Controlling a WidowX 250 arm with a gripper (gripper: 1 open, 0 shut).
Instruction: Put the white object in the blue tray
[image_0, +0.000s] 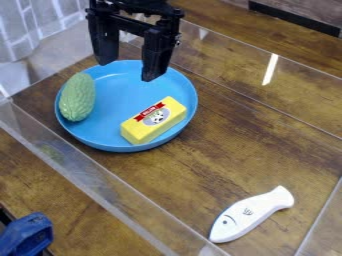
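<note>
Camera view: the wood-grain counter (214, 135) carries a round blue tray (96, 128) with a raised rim. The black fingers (135, 70) stand wide apart over the tray's far part, with nothing between them. The fish-shaped white piece (251, 214) lies flat on the counter, outside the tray and well apart from the fingers, its narrow flared tail pointing away from the camera. Smaller than that, a yellow block (154, 120) and a green oval piece (79, 97) sit in the tray.

The white piece looks like light, stiff plastic: little risk of crushing, but its smooth surface may slip. The best hold is probably across the middle of the body, one finger on each long edge, low to the counter. Pinching the rounded end could squeeze it away; gripping the tail could let it swing.
</note>
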